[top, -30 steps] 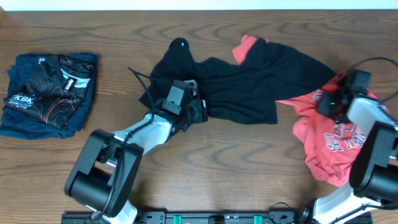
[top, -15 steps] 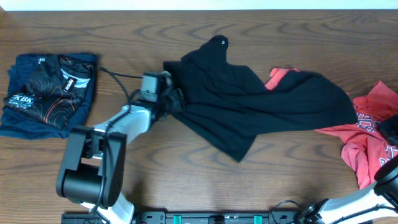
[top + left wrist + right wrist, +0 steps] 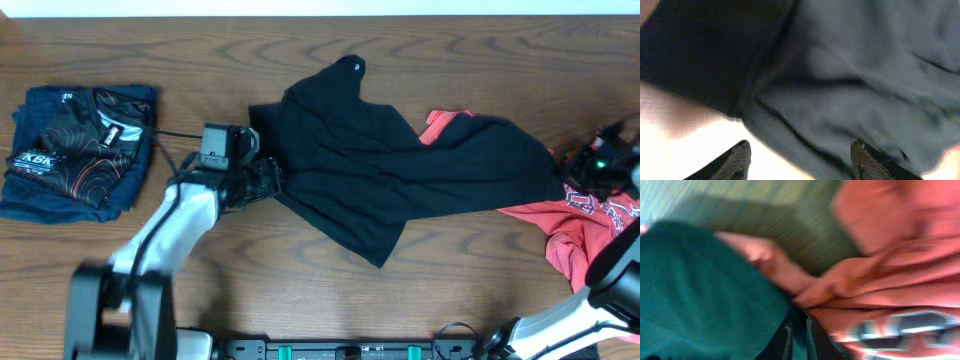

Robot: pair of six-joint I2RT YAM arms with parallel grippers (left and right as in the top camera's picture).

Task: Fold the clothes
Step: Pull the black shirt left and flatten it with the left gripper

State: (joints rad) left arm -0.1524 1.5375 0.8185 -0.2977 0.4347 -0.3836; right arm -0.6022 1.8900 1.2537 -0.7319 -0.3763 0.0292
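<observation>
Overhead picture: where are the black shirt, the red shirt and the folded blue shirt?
Black shirt (image 3: 400,170): overhead view, middle of its spread body.
Red shirt (image 3: 572,245): overhead view, its crumpled lower part.
Folded blue shirt (image 3: 80,150): overhead view, its printed front.

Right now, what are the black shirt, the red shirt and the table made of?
The black shirt: soft matte cloth, probably cotton knit; it drapes and wrinkles. The red shirt: similar soft cloth, with printed letters. The table: wood or wood-look top; brown grain lines show.
</observation>
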